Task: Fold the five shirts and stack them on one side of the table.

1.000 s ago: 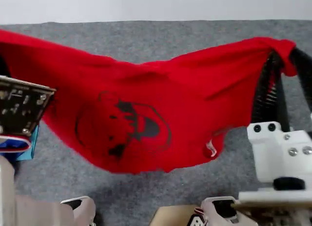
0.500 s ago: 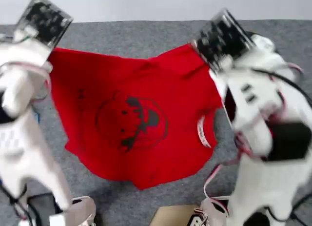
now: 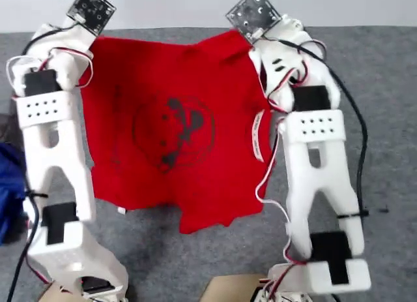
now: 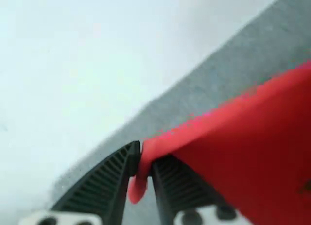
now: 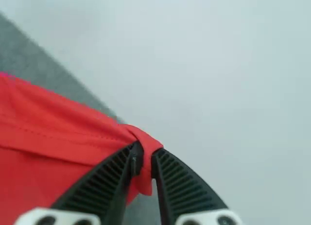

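I'm working over the grey table (image 3: 378, 67). The red shirt (image 3: 195, 184) hangs spread over its middle and reaches almost to the far edge, between my two arms. It hangs sideways, with the neck opening toward the right arm. The part nearest the near edge is rumpled and uneven.

I judge this to be the laying-out step, before any fold is made. Next I'd need to set both far corners down taut and let go, then smooth that near part so the first fold runs straight.

A blue bundle (image 3: 10, 191) sits at the left edge, possibly another shirt, though I can't be sure from here.

The left claw (image 4: 141, 154) is clamped on one far corner of the shirt, with cloth pinched between its ribbed jaws. The right claw (image 5: 143, 157) is clamped the same way on the other far corner.

A round black print (image 3: 172, 132) sits on the chest. I can't read any writing on it or on the white neck label (image 3: 257, 135).
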You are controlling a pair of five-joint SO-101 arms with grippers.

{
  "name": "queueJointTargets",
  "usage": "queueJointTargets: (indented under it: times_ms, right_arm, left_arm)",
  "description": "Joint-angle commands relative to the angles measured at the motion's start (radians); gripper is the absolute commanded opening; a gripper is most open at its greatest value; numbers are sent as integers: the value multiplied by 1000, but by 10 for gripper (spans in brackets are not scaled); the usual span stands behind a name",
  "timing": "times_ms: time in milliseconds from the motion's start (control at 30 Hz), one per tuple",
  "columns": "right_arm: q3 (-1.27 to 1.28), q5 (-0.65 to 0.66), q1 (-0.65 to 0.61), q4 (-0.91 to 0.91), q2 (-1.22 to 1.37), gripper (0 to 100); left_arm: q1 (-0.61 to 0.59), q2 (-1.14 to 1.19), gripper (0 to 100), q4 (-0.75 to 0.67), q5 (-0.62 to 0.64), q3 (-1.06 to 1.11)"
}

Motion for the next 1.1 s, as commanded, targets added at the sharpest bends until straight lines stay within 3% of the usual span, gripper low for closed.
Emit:
queueJointTargets:
  times_ms: [0,200,400,567,667,767,1067]
  right_arm:
    - [-57,-3,-15,-120,38,11]
    - [-207,-3,-41,-163,114,11]
    - [-253,-3,-42,-154,182,11]
    - [-253,-3,-70,-15,193,11]
    - [-253,-8,-91,136,188,11]
    - [-256,-9,-97,289,180,10]
    - [-255,-12,-130,733,21,10]
  left_arm:
    - [9,21,5,-166,-60,-5]
    - [12,26,5,-325,-75,-47]
    - [6,35,5,-325,-75,-59]
    - [-8,34,5,-318,-101,21]
    - [-12,29,5,-232,-186,64]
    - [-21,23,5,-43,-259,73]
    - [-94,29,5,407,-358,-5]
